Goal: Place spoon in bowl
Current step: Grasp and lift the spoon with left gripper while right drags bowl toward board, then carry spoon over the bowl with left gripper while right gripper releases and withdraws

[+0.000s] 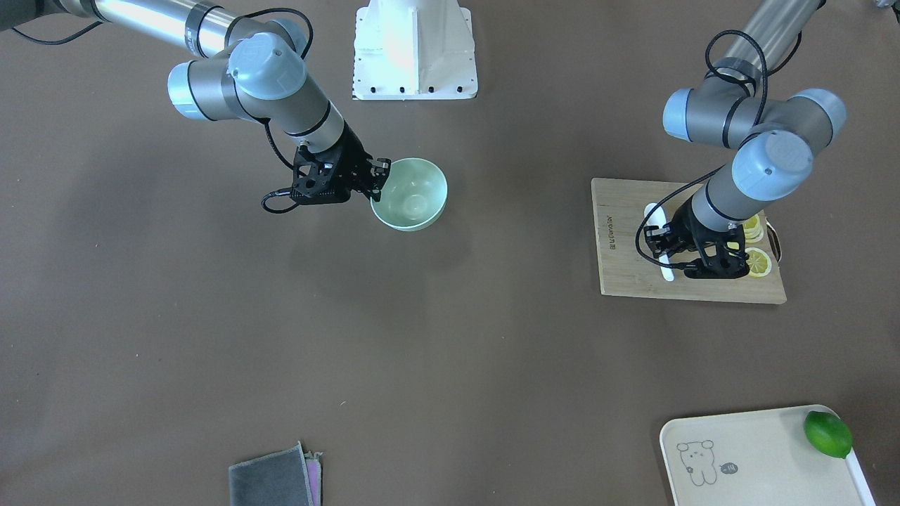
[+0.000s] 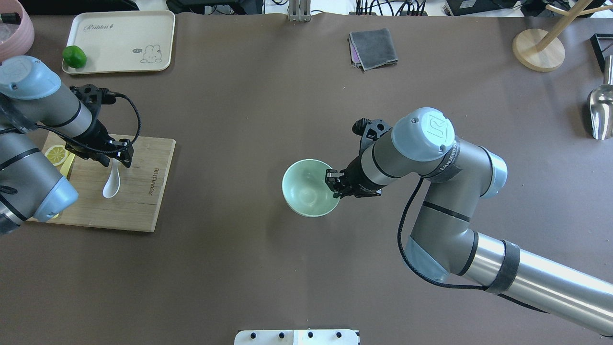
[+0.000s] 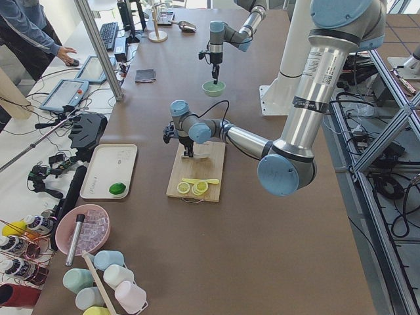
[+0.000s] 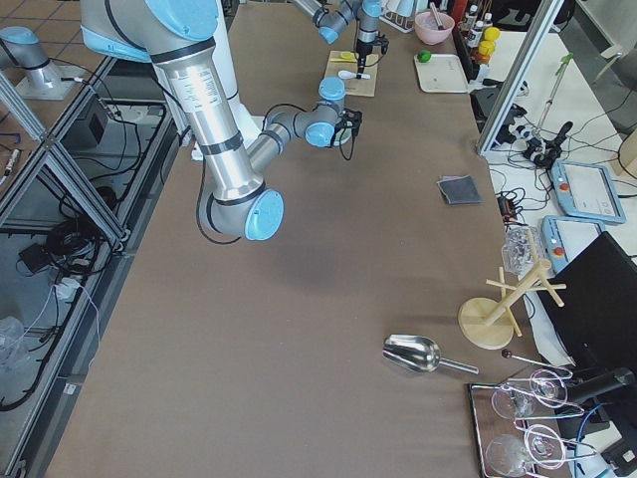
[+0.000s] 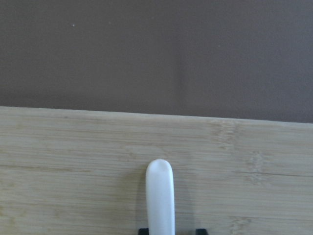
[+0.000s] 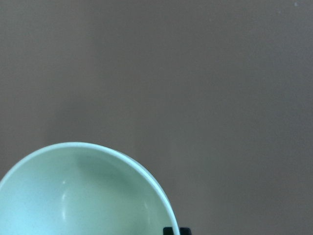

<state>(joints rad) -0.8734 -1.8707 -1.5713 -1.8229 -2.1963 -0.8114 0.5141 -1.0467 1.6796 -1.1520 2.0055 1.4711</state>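
Observation:
The white spoon [image 2: 111, 184] lies on the wooden cutting board [image 2: 143, 201] at the table's left, with its scoop towards the robot. My left gripper [image 2: 118, 157] stands over its handle, the jaws straddling it. In the left wrist view the handle [image 5: 160, 196] runs between the fingertips, with a gap on one side. The mint-green bowl [image 2: 306, 191] stands upright mid-table and has nothing in it. My right gripper [image 2: 334, 184] is shut on its right rim, which also shows in the right wrist view [image 6: 73, 196]. In the front view the spoon [image 1: 651, 213] is far from the bowl [image 1: 415, 200].
Lemon slices [image 2: 55, 154] lie at the board's left end. A cream tray [image 2: 124, 43] with a lime [image 2: 74, 56] sits at the far left. A grey cloth [image 2: 373, 48], a wooden stand [image 2: 539, 50] and a metal scoop [image 2: 601, 112] lie far off.

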